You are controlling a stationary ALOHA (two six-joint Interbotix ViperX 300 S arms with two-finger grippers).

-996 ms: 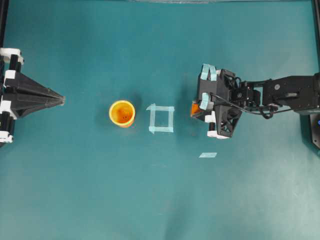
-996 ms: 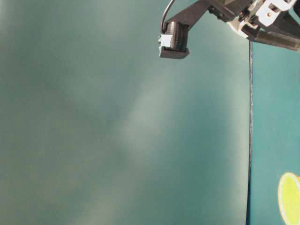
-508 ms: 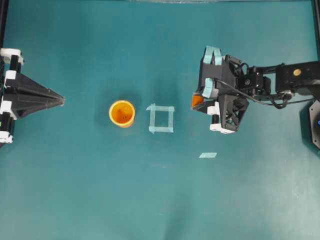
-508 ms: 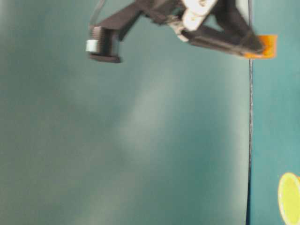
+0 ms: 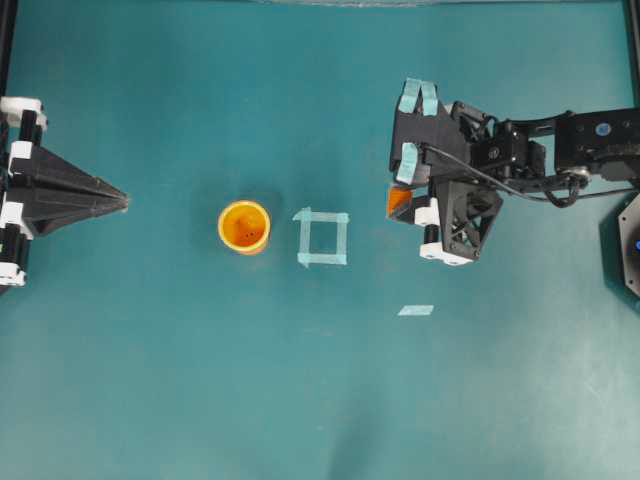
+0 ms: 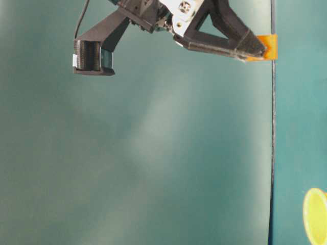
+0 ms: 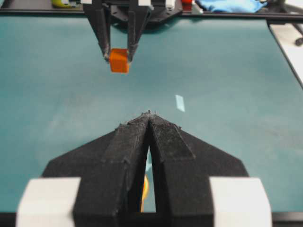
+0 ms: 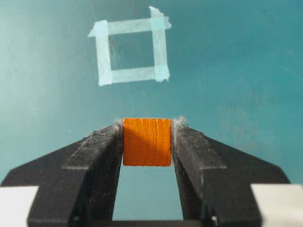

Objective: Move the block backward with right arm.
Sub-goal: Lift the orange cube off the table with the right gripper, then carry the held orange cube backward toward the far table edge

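Observation:
The block, a small orange cube, is pinched between the black fingers of my right gripper, which is shut on it. In the overhead view the block sits at the right gripper, right of the tape square. The left wrist view shows the block far ahead in the same fingers, well off the mat. The side view shows it at the fingertip. My left gripper rests at the left edge, jaws together and empty.
An orange-yellow cup stands upright left of a pale tape square on the teal mat; the square lies left of the block. A short tape strip lies below the right gripper. Black frame rails border the table.
The right gripper has lifted the block off the mat. The left arm has not moved.

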